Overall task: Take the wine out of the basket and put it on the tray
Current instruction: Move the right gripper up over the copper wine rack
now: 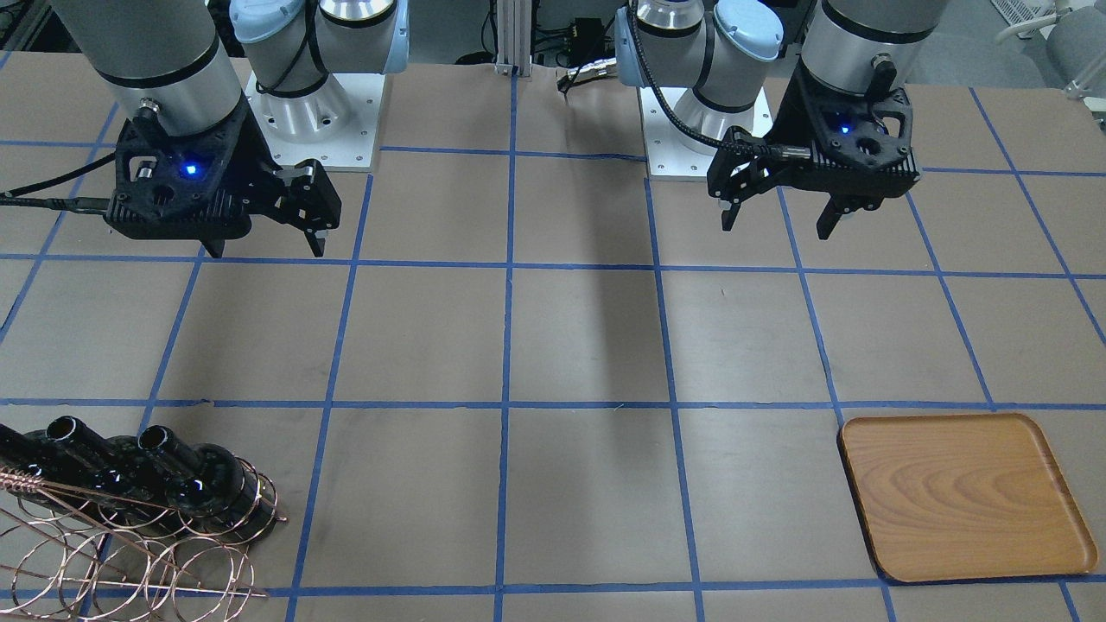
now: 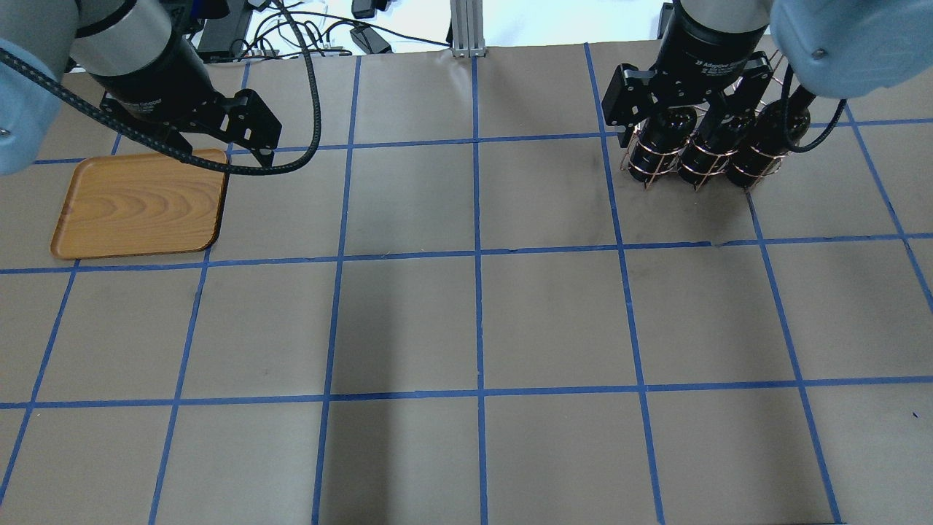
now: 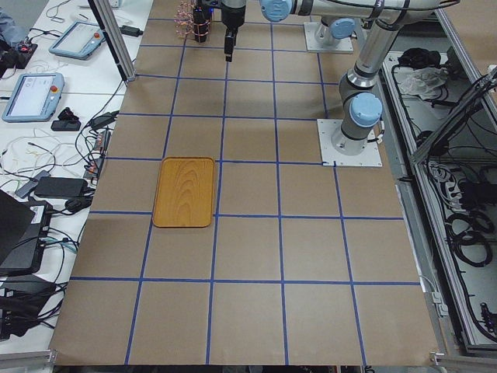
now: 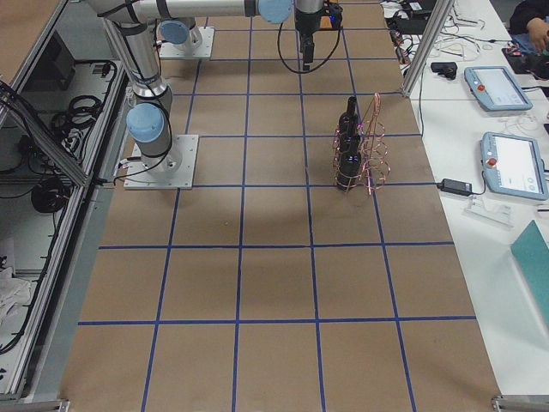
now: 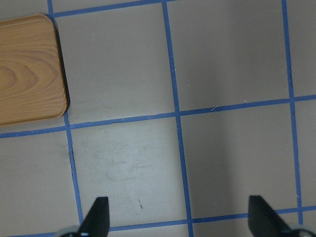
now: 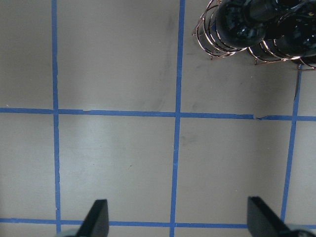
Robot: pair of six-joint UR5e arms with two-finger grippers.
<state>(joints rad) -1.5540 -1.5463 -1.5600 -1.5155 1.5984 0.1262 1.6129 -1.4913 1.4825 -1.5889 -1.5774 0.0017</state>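
Three black wine bottles [image 1: 199,484] stand upright in the copper wire basket [image 1: 130,561] at the table's far side on my right. They also show in the overhead view [image 2: 703,157] and in the right wrist view [image 6: 242,24]. The wooden tray [image 1: 959,497] lies flat and bare on my left side; its corner shows in the left wrist view [image 5: 27,69]. My right gripper [image 1: 263,250] is open and empty, high above the table, on the robot's side of the basket. My left gripper [image 1: 778,226] is open and empty, above the table short of the tray.
The table is brown paper with a blue tape grid [image 2: 477,255]. The arm bases [image 1: 311,112] stand at the robot's edge. A metal post [image 2: 463,29] stands at the far edge. Tablets and cables [image 4: 506,163] lie on a side bench beyond the basket.
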